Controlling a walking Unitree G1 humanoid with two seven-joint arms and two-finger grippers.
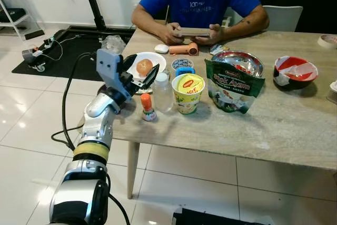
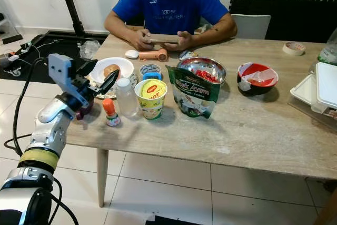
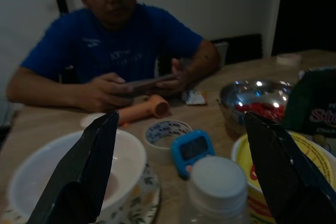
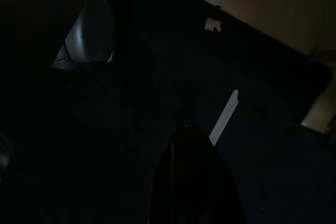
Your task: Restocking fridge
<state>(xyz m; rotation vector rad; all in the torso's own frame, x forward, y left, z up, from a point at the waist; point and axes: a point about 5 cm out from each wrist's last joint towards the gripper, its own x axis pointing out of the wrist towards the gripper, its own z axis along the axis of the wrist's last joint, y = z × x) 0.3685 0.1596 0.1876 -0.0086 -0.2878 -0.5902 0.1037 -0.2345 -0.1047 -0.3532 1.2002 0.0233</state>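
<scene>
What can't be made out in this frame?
- Right tool: right wrist view too dark to tell open or shut.
- White container: cut off by the right eye view's edge.
- Clear bottle: body cut off by the left wrist view's edge.

Our left arm reached up from below the bench's left edge, wrist bent, and its left pincer hovered above the near-left corner with both black fingers spread wide, gripping nothing. Our right pincer hung in darkness.
</scene>
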